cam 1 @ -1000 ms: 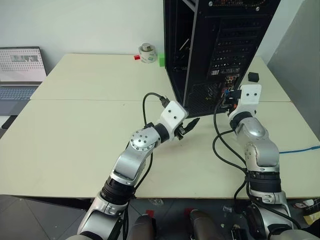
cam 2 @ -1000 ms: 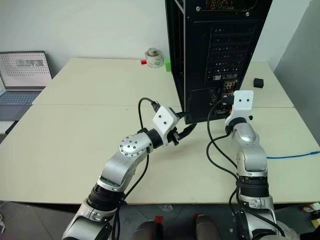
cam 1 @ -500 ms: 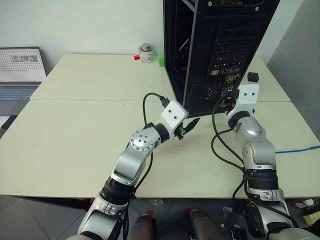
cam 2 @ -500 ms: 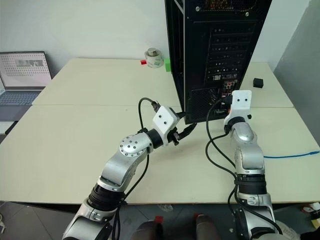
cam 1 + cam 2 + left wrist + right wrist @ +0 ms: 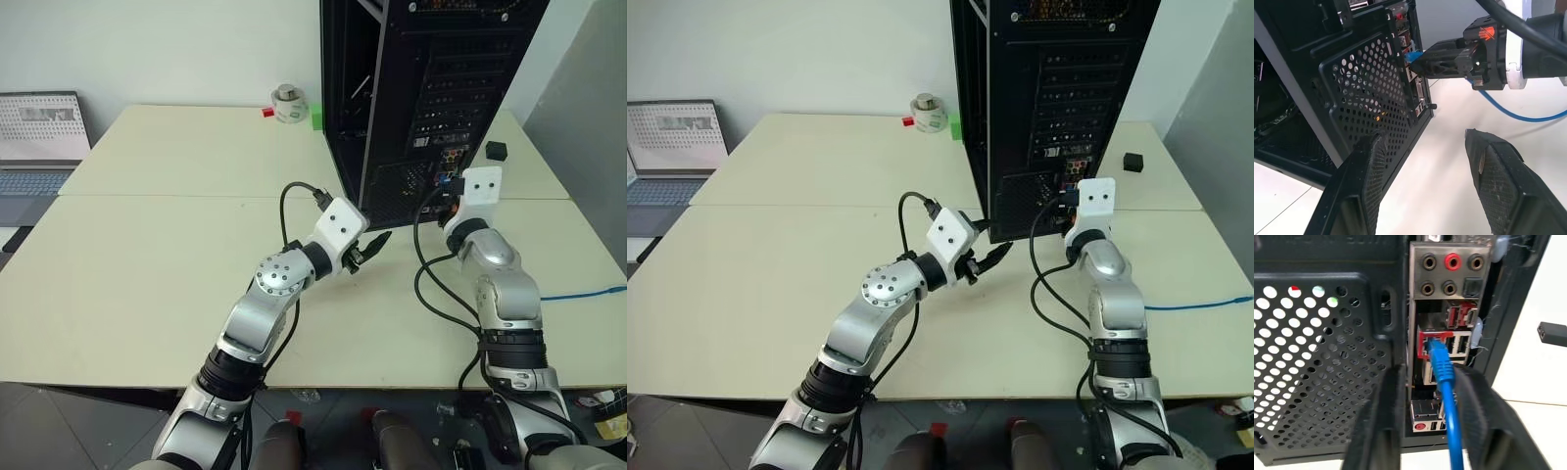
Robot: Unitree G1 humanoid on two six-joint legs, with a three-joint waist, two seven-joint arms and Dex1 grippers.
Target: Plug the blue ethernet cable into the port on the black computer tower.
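Observation:
The black computer tower (image 5: pixel 431 78) stands on the table with its rear panel towards me. The blue ethernet cable (image 5: pixel 1447 377) has its plug seated in the port (image 5: pixel 1427 342) of the connector cluster, below the coloured audio jacks. My right gripper (image 5: pixel 1431 369) is open at the rear panel. Its fingers straddle the cable, which runs beside the right finger (image 5: pixel 1479 416). The rest of the cable trails off the table's right edge (image 5: pixel 588 292). My left gripper (image 5: pixel 1427 137) is open and empty, held by the tower's lower rear corner (image 5: pixel 377 243).
A grey laptop (image 5: pixel 39 137) sits at the far left. A tape roll (image 5: pixel 289 103) with small red and green pieces stands at the back beside the tower. A small black box (image 5: pixel 497 150) lies to the tower's right. Black arm cables (image 5: pixel 441 294) loop over the table.
My right wrist and forearm have edged slightly to the left at the tower's rear panel. The left arm has stayed still.

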